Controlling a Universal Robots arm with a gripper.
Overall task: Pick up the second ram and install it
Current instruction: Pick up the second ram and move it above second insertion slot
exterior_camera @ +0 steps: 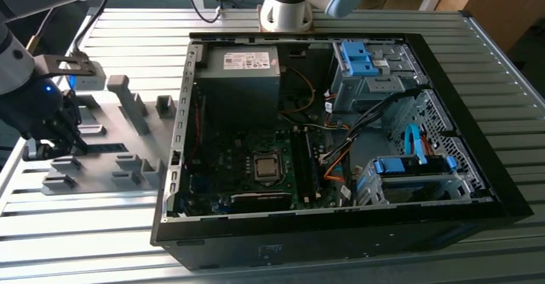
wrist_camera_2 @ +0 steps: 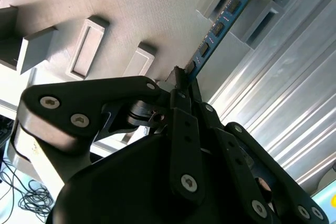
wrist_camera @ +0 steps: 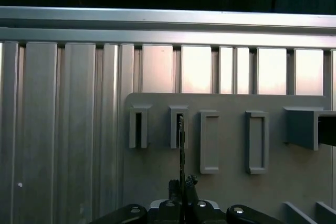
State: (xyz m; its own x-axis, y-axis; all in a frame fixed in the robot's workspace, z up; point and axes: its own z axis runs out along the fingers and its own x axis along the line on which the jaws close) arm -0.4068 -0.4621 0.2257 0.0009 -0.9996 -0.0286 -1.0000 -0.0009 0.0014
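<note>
I am seeing the gripper (wrist_camera_2: 182, 80) clamping the second ram (wrist_camera_2: 219, 24) at the grey fixture plate (exterior_camera: 94, 169), lying along the slatted aluminium table's (exterior_camera: 85, 230) edge beside the open computer case (exterior_camera: 298, 239).

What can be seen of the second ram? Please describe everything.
The second ram is a long, flat, narrow blue circuit board with a row of black chips. The gripper is shut on one end; the other end reaches a slotted grey fixture block. In the first wrist view it shows edge-on as a thin line. Whether it sits inside the slot cannot be told.
</note>
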